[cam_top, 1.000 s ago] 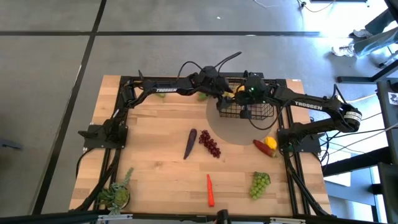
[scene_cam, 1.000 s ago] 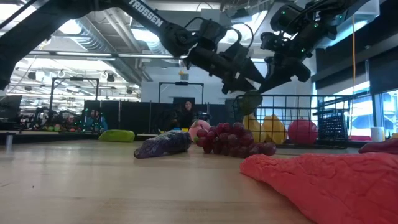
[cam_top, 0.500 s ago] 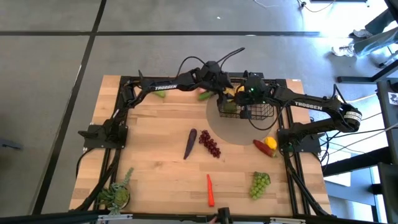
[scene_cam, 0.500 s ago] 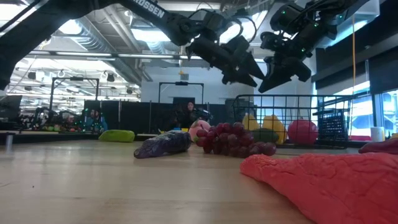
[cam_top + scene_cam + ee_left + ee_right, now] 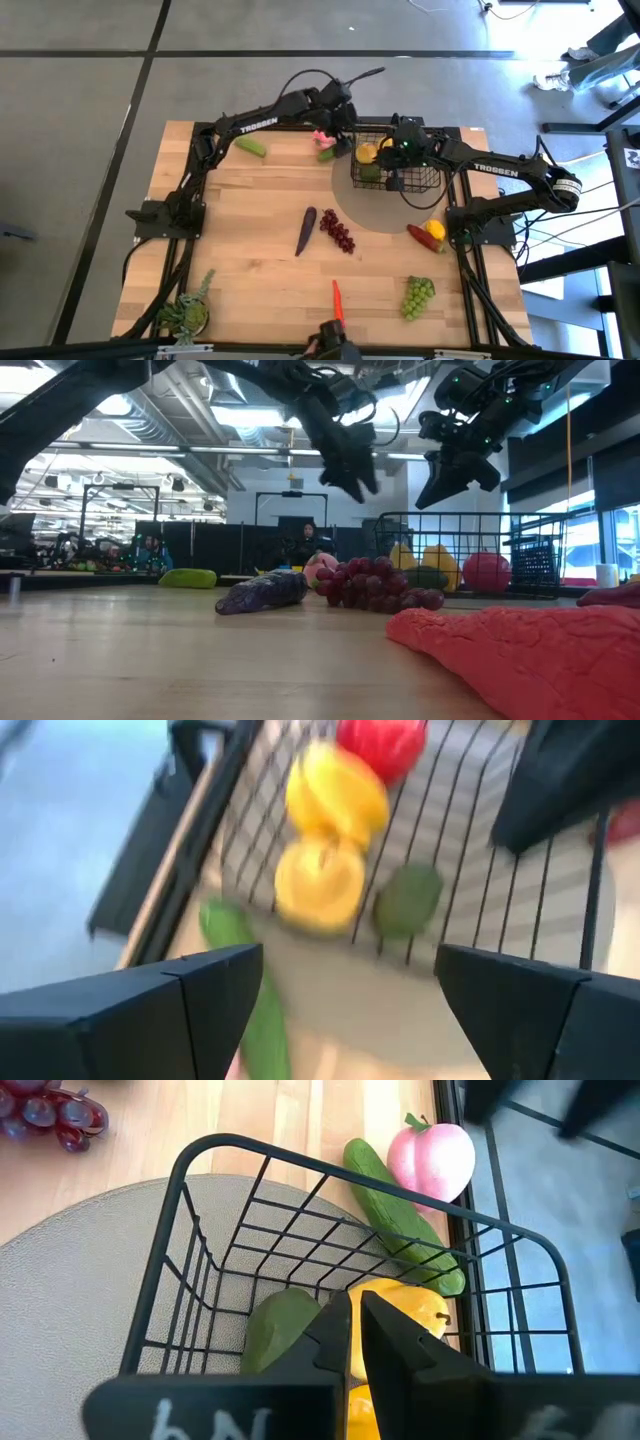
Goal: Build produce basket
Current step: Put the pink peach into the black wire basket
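Note:
The black wire basket [image 5: 420,183] stands on a grey round mat at the table's far right. It holds an avocado [image 5: 280,1325], two yellow peppers and a red pepper [image 5: 385,740]. My left gripper [image 5: 345,122] hangs open and empty above the basket's far left corner, over a cucumber [image 5: 326,153] and a pink peach [image 5: 320,138] on the table. My right gripper [image 5: 355,1315] hovers shut above the basket's inside, clear of the rim in the low view [image 5: 432,498].
On the wood lie an eggplant [image 5: 305,230], dark grapes [image 5: 338,232], a carrot [image 5: 338,305], green grapes [image 5: 418,295], a red pepper [image 5: 420,236] with a lemon [image 5: 435,230], and a second cucumber [image 5: 250,146]. A potted plant [image 5: 190,310] stands at the near left corner.
The avocado, just under my left gripper's fingers a second ago, has dropped and now lies in the basket. My left gripper has risen and drawn back from over the basket toward the table's left, turning as it went and staying open.

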Robot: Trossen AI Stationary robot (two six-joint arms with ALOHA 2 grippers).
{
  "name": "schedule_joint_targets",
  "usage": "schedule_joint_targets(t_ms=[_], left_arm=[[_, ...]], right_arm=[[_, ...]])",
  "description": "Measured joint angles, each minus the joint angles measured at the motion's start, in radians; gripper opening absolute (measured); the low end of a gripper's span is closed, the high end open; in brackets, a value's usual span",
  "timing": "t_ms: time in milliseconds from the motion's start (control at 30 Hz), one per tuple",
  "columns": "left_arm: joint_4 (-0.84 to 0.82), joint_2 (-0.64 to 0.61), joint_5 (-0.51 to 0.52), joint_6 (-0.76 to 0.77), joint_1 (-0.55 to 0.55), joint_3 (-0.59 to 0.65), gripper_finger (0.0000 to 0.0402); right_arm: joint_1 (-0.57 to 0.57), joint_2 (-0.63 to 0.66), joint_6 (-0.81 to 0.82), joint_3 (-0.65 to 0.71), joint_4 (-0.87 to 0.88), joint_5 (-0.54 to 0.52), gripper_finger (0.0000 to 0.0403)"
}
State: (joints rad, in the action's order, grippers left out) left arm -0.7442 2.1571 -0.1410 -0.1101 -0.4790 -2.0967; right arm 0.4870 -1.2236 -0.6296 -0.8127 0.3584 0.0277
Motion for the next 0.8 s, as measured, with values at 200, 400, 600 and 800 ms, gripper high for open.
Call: schedule_joint_targets(t_ms=[200,400,600,800], left_arm=[[-0.277,0.0,-0.004,-0.023,-0.017,-0.084,0.0286],[-0.399,0.0,-0.027,-0.034,-0.006,-0.112,0.0286],[-0.453,-0.033,-0.143,-0.058,0.005,-0.112,0.0286],[-0.513,-0.073,-0.108,-0.051,0.015,-0.113,0.0286]], right_arm=[[0.0,0.0,0.0,0.0,0.0,0.0,0.0023],[0.0,0.0,0.0,0.0,0.0,0.0,0.0023],[-0.001,0.0,0.002,0.0,0.003,0.001,0.0023],[-0.013,0.002,0.076,-0.016,0.049,-0.001,0.0023]])
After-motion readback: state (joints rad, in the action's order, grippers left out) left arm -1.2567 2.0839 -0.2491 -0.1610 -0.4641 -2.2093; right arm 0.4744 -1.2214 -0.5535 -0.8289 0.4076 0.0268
